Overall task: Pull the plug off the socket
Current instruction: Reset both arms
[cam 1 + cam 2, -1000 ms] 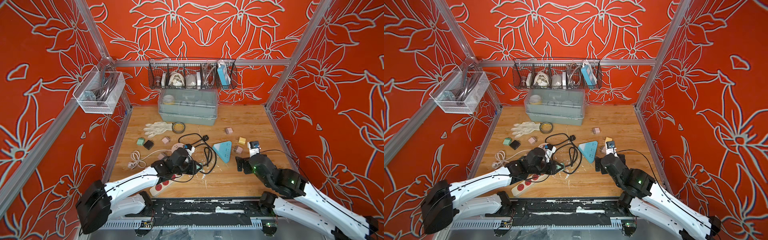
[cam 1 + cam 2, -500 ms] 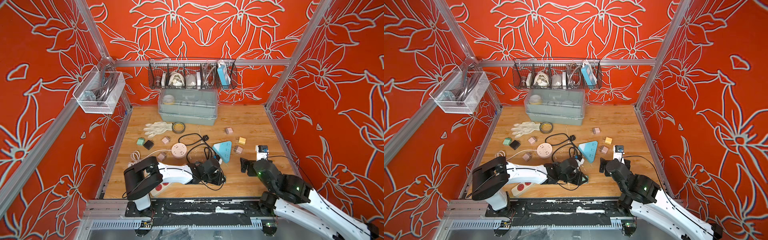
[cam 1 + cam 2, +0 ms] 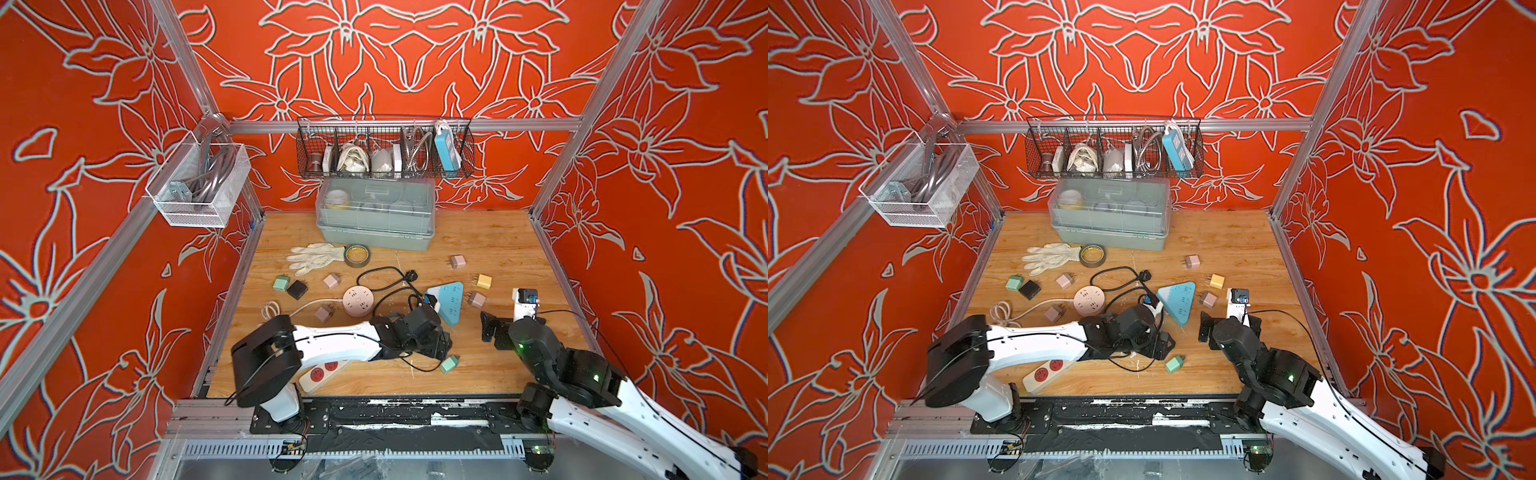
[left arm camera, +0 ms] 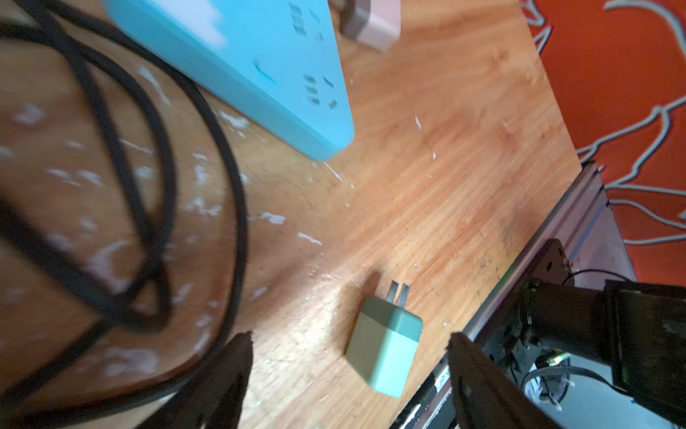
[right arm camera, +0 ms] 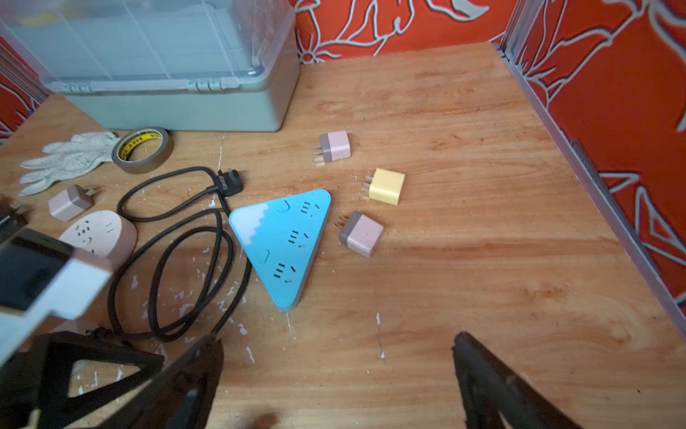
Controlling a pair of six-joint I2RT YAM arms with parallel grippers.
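The small mint-green cube plug (image 3: 450, 364) lies on its side on the scuffed wooden tabletop (image 3: 498, 249), close to the front edge, with its two metal prongs bare and seated in nothing. The left gripper (image 4: 349, 336) hangs low just behind the plug with its black fingers spread wide and nothing between them. In the left wrist view the plug (image 4: 386, 345) rests on the wood between and slightly beyond the two fingertips, touching neither. The round pink socket unit (image 3: 358, 300) sits well apart from the plug, further back and toward the left side, and its top face carries no plug. Between them a long black cable (image 3: 386, 274) loops loosely across the wood and runs under the left arm. The blue triangular power strip (image 3: 451, 301) lies flat near the plug, one corner aimed toward it, its outlets empty. A white power strip with red outlets (image 3: 322, 374) pokes out from beneath the left arm at the front edge. The right gripper (image 5: 336, 338) is also spread wide and empty, hovering over bare wood on the right side. From its wrist view, a yellow cube plug (image 5: 386, 187) and a pink-and-brown cube plug (image 5: 362, 234) lie loose just beside the blue strip.
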